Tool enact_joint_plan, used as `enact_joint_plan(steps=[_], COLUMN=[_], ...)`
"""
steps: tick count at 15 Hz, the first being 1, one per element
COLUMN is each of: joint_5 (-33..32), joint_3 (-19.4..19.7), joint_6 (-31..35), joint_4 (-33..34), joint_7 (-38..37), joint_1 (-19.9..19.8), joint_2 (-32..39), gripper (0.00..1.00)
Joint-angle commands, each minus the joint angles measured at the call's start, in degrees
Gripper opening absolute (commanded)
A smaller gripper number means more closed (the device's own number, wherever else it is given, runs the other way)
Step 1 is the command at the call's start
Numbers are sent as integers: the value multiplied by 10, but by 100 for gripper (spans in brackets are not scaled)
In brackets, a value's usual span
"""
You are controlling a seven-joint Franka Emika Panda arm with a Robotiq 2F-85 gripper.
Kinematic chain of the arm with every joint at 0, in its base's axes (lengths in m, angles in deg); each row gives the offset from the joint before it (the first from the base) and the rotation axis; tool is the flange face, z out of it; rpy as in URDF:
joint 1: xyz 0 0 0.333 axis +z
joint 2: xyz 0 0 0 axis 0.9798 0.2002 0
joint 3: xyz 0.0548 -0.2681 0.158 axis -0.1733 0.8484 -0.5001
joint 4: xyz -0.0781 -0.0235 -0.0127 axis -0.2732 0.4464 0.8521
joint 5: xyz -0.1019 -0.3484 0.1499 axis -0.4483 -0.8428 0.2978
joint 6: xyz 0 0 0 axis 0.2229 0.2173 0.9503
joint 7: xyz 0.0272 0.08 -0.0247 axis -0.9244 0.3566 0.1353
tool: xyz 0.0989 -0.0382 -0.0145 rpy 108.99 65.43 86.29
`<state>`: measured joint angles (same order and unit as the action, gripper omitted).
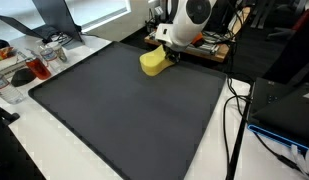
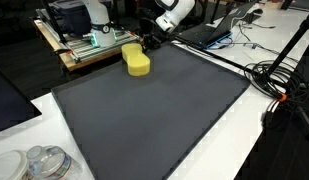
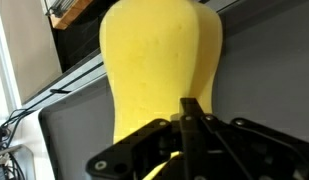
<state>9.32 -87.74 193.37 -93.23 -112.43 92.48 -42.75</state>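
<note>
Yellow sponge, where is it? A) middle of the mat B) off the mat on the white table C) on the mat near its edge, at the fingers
C: in both exterior views the yellow sponge sits on the dark mat close to its edge, with the fingers at its end.

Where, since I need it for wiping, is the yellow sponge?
In both exterior views the yellow sponge lies at the far edge of the dark mat, with the tool shut at its end.
</note>
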Motion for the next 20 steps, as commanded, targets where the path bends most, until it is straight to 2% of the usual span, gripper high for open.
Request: enact_joint_plan(steps=[1,13,14,15,19,20], joint_5=[-12,-23,-18,-16,-16,-15], joint_3=[9,1,-1,-2,-7,-8], joint_6=[-21,-42,-36,-32,-25,-22], joint_4=[9,1,2,4,12,13], joint_7=[-7,0,3,4,10,12], joint_1=[14,4,3,3,6,6], joint_2=[-5,-74,-73,-69,-46,-40], gripper=[0,0,26,28,54,57])
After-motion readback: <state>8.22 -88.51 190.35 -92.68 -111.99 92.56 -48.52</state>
